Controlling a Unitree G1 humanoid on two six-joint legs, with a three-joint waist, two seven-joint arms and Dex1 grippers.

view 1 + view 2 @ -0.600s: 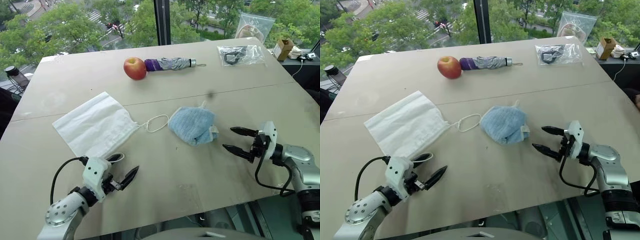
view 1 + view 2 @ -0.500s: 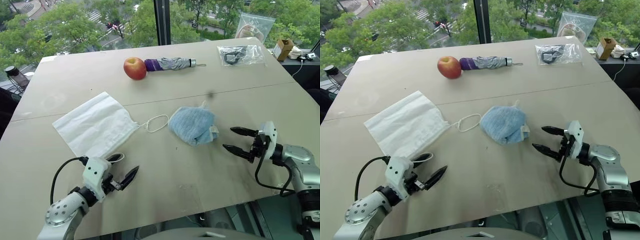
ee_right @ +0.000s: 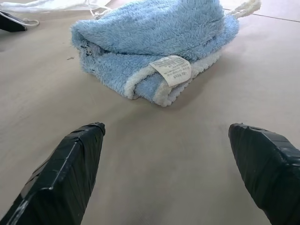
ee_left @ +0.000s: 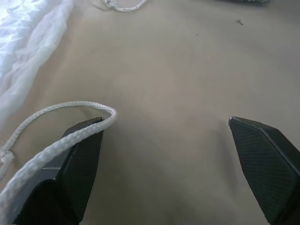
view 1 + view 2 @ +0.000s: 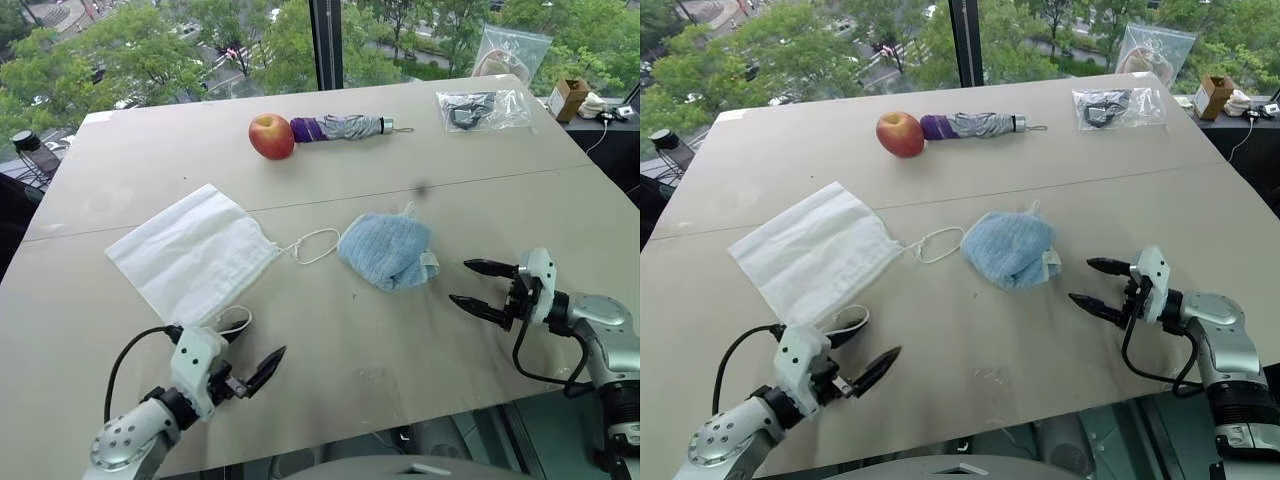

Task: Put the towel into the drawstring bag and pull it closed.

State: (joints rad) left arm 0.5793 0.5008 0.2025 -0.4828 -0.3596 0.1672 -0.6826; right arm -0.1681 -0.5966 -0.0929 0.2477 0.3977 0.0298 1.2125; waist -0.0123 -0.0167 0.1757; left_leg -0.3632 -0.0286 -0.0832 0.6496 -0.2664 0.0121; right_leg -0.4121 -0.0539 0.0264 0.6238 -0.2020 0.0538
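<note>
Beige tabletop [image 5: 400, 350] held the blue towel [image 5: 387, 250] beside the white drawstring bag [image 5: 190, 252]. Left gripper [image 5: 245, 352] and right gripper [image 5: 478, 287] were both spread wide, grasping nothing.

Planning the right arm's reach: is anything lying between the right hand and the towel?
Nothing visible. The right hand is open and points at the towel, tag side facing it, with bare table between them.
</note>
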